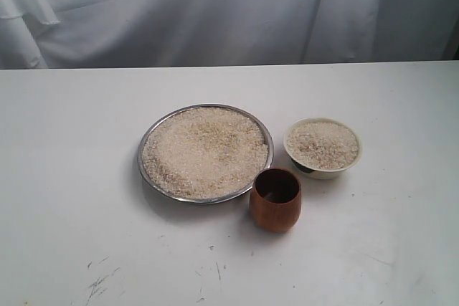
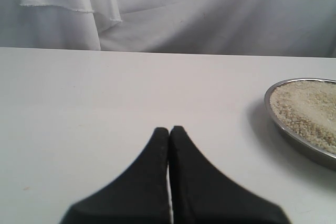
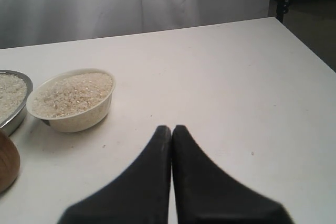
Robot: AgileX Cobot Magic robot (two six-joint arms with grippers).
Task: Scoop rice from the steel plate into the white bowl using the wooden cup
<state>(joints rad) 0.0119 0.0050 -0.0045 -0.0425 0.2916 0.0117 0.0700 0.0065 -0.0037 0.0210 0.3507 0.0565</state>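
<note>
On the worktop [image 1: 64, 177] I see three things clustered mid-surface: the steel plate [image 1: 141, 157], the white bowl [image 1: 337, 172] just beside it on the right, and the wooden cup [image 1: 275, 202] upright at the plate's near rim, fronting the narrow gap between them. I have wide bare surface left, right and in front of that group. A white curtain [image 1: 215, 12] closes off the far edge.

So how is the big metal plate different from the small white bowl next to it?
The steel plate is far wider than the white bowl. The plate is shallow with a thin rim; the bowl is deeper with taller sides. The plate is shiny silver metal; the bowl is white with a dark patch low on its side. Both are round, sit upright on the table and hold rice.
</note>
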